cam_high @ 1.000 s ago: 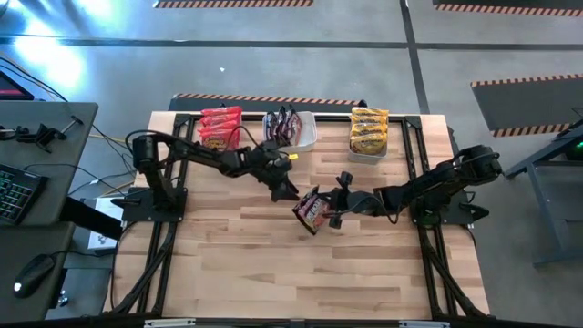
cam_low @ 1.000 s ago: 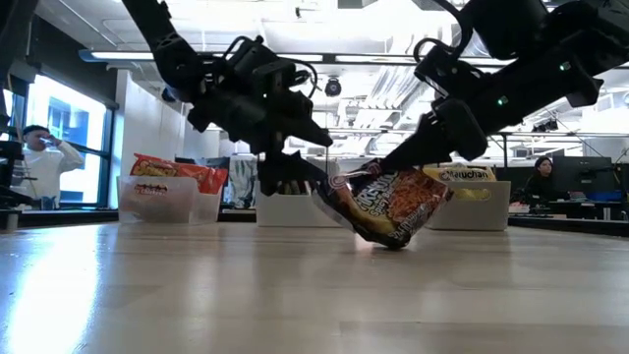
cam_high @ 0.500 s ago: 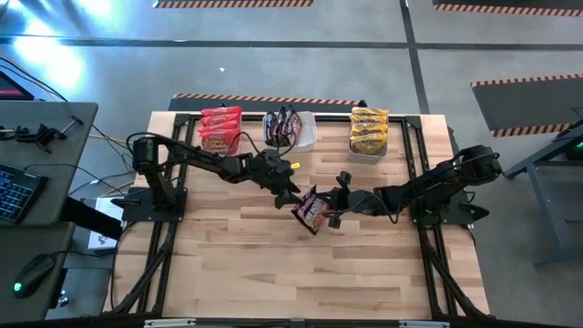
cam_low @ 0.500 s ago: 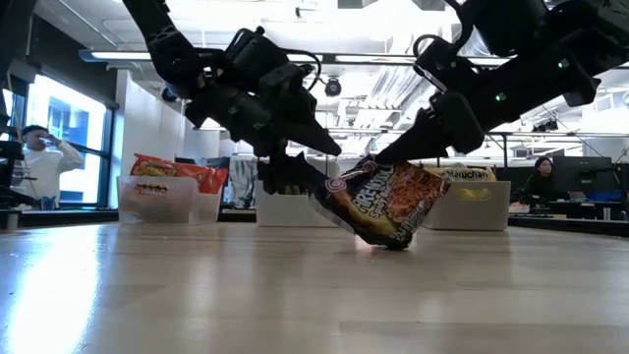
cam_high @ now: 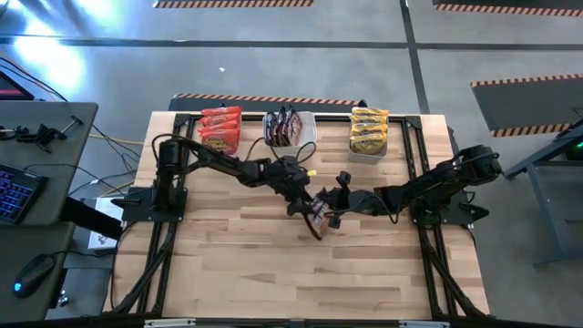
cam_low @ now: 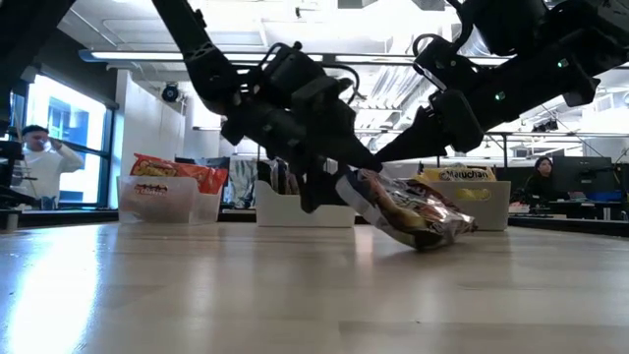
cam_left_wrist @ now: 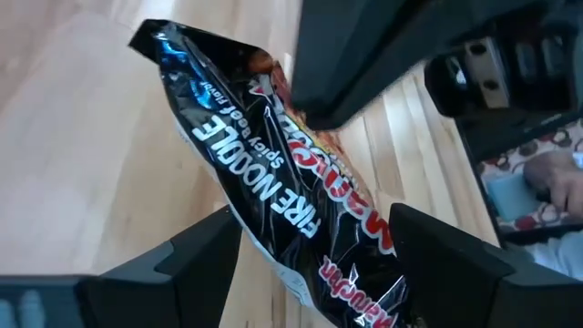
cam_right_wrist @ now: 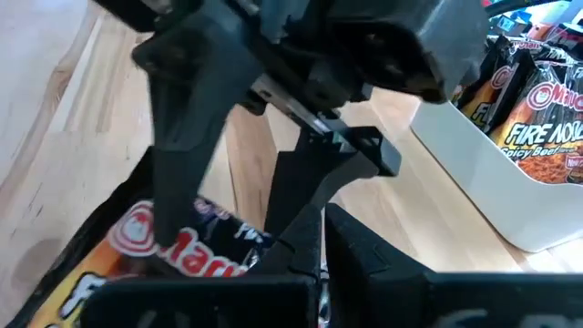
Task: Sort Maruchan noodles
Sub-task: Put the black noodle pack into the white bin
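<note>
Handover at table centre: right gripper [cam_high: 330, 208] clenched on dark crinkly plastic noodle packet [cam_high: 318, 215]; left gripper [cam_high: 308, 202] spread wide, straddling packet.

This is an open-plan robotics lab or workshop with office space. The wooden table [cam_high: 273, 264] stands on a grey concrete floor [cam_high: 273, 68] marked with orange-and-black hazard tape [cam_high: 264, 98]. Left of the table sits a desk with a keyboard [cam_high: 16, 196] and mouse [cam_high: 35, 271]. Beyond the table, people sit at monitors [cam_low: 587, 177] under long ceiling lights [cam_low: 147, 56], beside a large window [cam_low: 69, 138]
</note>
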Robot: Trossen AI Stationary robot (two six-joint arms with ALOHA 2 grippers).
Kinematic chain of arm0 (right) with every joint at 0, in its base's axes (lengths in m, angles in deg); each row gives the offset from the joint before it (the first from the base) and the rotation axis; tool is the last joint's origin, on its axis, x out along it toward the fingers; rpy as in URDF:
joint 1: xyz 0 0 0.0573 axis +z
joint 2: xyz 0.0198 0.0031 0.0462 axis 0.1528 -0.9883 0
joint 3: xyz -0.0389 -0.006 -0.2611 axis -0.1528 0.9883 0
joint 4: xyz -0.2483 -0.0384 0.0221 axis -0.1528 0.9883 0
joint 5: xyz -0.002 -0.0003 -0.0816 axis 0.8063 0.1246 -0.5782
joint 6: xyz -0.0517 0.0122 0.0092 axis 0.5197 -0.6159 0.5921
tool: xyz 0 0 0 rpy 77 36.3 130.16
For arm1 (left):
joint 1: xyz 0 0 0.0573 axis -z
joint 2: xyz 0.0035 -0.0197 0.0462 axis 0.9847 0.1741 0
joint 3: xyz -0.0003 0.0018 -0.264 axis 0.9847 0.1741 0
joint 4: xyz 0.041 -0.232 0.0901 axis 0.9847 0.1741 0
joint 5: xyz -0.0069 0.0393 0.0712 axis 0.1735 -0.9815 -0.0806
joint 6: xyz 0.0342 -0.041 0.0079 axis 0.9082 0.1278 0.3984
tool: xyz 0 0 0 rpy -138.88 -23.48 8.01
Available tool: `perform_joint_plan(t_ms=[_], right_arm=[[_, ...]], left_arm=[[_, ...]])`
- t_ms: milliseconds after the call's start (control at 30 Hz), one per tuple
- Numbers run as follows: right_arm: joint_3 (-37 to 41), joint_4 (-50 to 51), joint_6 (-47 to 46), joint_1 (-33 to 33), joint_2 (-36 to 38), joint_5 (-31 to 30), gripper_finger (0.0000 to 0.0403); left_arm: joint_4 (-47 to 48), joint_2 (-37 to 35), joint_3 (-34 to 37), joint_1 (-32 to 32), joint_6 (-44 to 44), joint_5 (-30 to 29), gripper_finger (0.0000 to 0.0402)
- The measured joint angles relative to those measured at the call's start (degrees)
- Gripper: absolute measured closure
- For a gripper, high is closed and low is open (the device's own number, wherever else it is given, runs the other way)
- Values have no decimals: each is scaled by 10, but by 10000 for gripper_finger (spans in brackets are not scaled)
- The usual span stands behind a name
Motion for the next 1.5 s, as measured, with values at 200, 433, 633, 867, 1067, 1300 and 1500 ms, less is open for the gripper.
perform_joint_plan(t_ms=[200, 433, 633, 867, 1067, 1300, 1500], right_arm=[[0, 0, 0, 0, 0, 0, 403], [0, -9, -10, 0, 0, 0, 403], [0, 10, -13, 0, 8, -4, 397], [0, 128, -17, 2, 97, -54, 343], [0, 259, -29, 1, 215, -107, 325], [0, 309, -1, -18, 347, -126, 325], [0, 340, -2, -34, 409, -117, 325]], left_arm=[[1, 1, -1, 10, 18, -19, 161], [1, 1, -1, 15, 24, -24, 253], [1, 1, -1, 16, 39, -21, 340], [4, -2, -1, 3, 39, -20, 399], [27, -38, -1, -23, 21, -17, 401], [90, -116, -1, -58, 17, -64, 401], [124, -173, -6, -74, 39, -123, 401]])
